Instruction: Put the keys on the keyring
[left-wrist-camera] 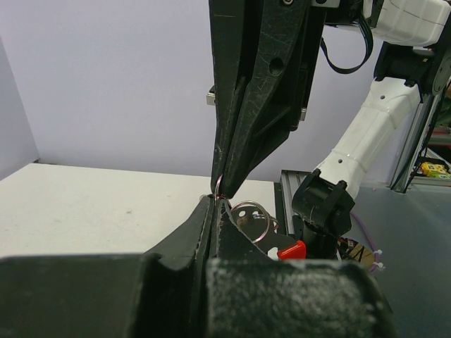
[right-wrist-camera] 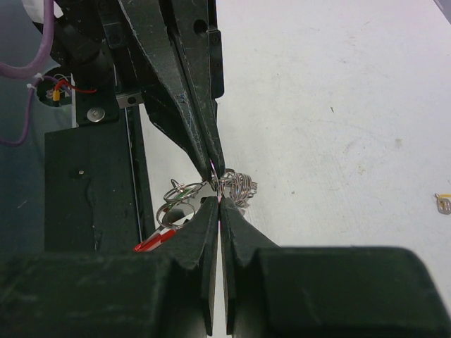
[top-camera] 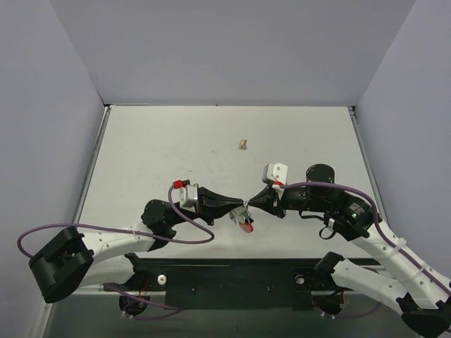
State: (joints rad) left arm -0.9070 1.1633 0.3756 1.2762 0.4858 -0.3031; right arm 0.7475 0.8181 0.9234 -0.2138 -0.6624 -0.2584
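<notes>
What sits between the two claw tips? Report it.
The keyring, pinched by left claw and right claw, keys dangling beside it; the right wrist view shows this.

Keys [top-camera: 244, 219] too small from above to count or part from the keyring [left-wrist-camera: 251, 210]; exact hold of left gripper [top-camera: 235, 213] and right gripper [top-camera: 252, 204], both pinched shut, hidden by their own tips in wrist views; tan lump [top-camera: 242, 144] unidentifiable.

The tiny silver-grey metal keys [top-camera: 243, 213] and thin silver wire keyring [left-wrist-camera: 251, 213] hang bunched together, a small red tag [top-camera: 246, 226] dangling below, above the table [top-camera: 211, 141] near its near-middle edge.
</notes>
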